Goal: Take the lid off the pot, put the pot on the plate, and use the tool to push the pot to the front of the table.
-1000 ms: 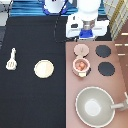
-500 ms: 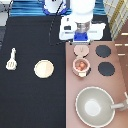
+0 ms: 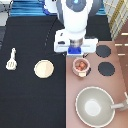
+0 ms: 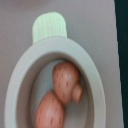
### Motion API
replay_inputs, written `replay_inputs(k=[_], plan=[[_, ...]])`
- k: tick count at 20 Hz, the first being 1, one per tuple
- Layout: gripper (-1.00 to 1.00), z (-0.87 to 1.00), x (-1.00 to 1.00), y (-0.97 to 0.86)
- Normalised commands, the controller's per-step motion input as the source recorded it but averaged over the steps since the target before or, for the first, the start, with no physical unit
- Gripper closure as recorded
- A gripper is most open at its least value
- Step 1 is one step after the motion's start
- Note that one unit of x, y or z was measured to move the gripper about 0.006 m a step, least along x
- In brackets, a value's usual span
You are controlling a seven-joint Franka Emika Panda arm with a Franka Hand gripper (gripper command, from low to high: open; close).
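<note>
- The gripper hangs just above the pot, toward the exterior view's top; I cannot tell how it is set.
- The pot sits on the stove, open, reddish contents showing; no lid in sight.
- The plate lies on the table, left of the pot; the tool farther left.
- To do well: centre over one rim, descend straight.
- Since earlier, the arm has come down the view, nearer the pot.
</note>
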Motion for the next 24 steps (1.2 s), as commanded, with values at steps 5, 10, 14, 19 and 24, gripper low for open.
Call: replay_inputs(k=[5,10,14,19,24], plan=[[-1.00,-0.38,0.41,-0.11],[-1.00,-0.37,-0.17,-0.07],[-1.00,-0.21,-0.50,0.00],[1.00,-0.14,-0.29,-0.06],[1.00,-0.15,-0.13,-0.02]])
